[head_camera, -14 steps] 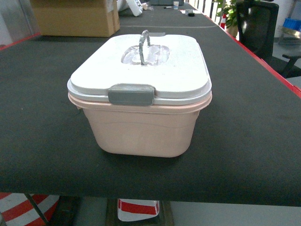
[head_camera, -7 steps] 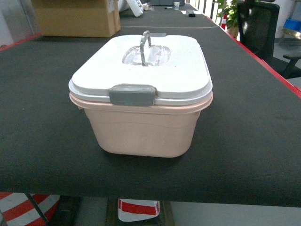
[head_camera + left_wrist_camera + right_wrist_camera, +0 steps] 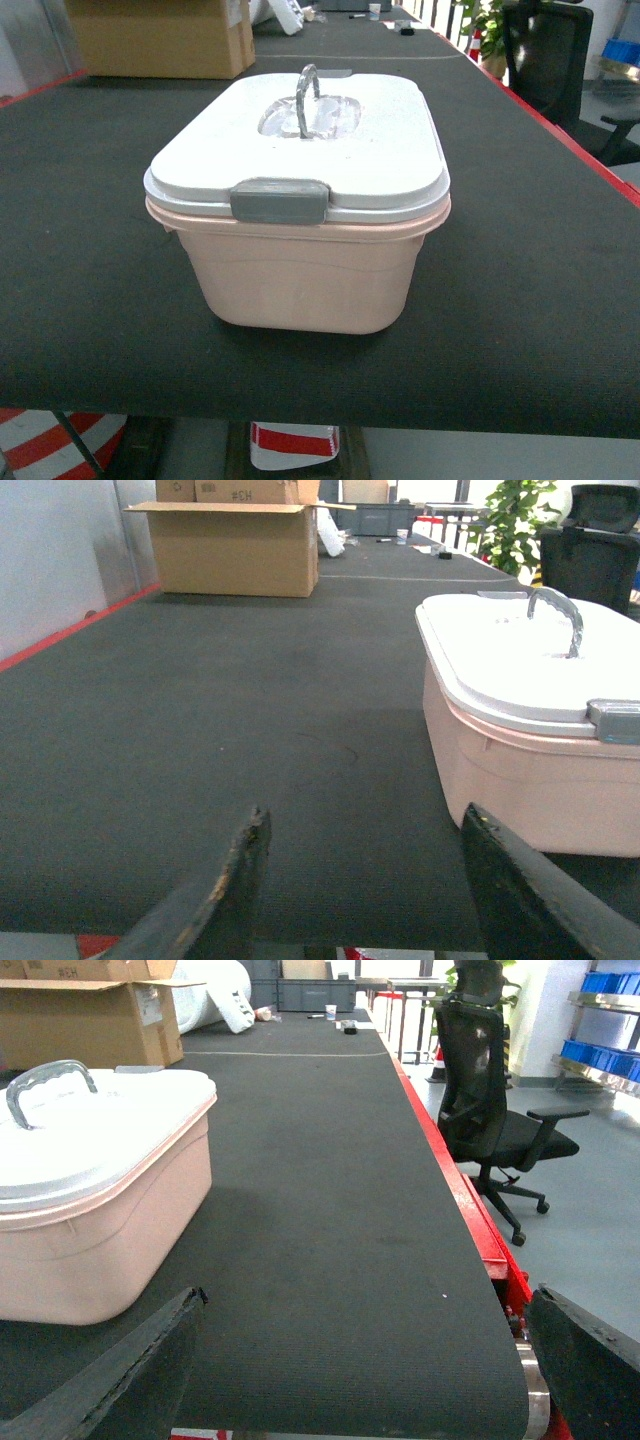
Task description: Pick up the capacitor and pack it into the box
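- The dark felt surface [image 3: 90, 300] runs long down a workshop, red-edged on the right.
- Nearest, both grippers hang low at its front edge: left gripper [image 3: 365, 880] half open and still opening, right gripper [image 3: 365, 1360] with fingers spread wide, holding nothing.
- Between them stands the box [image 3: 300, 280], lid [image 3: 380, 150] on and grey latch [image 3: 280, 201] apparently closed.
- No capacitor shows, so I judge packing not begun.
- Farther back sits a cardboard carton [image 3: 160, 40].

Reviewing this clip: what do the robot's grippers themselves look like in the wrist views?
Only the fingers show. The left gripper has two dark, nearly black tapered fingers with worn, scuffed edges showing pale, brownish chipped patches. The right gripper has similar dark fingers, matte with lightly roughened edges. No cables, markings or arm links are visible, and neither arm appears in the head view.
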Controlling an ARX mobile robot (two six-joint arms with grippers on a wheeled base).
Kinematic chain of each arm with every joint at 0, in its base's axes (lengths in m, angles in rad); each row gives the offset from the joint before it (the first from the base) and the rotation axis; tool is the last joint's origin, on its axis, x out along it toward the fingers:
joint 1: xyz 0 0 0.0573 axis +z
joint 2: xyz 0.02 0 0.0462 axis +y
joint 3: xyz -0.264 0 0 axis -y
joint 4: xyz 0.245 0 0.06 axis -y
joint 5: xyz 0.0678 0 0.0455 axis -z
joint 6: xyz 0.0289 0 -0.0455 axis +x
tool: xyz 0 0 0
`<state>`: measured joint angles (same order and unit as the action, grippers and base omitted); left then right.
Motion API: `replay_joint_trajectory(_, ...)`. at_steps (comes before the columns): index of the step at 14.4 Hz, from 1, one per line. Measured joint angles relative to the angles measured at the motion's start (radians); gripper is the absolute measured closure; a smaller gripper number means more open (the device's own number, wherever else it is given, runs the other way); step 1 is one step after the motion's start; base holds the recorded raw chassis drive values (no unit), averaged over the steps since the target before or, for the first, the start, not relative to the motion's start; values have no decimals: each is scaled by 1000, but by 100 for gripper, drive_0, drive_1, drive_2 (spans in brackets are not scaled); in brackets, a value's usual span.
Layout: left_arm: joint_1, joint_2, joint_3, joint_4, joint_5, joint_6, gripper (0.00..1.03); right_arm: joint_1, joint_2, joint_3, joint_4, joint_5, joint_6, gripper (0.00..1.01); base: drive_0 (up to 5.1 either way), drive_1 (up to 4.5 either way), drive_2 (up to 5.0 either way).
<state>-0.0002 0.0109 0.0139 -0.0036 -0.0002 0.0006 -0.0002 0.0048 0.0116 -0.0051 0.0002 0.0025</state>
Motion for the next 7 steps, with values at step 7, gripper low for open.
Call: replay_joint_trajectory(7, 0, 0, 0, 0, 0, 0, 5, 0, 0, 0, 0, 0, 0, 3, 0, 0, 0)
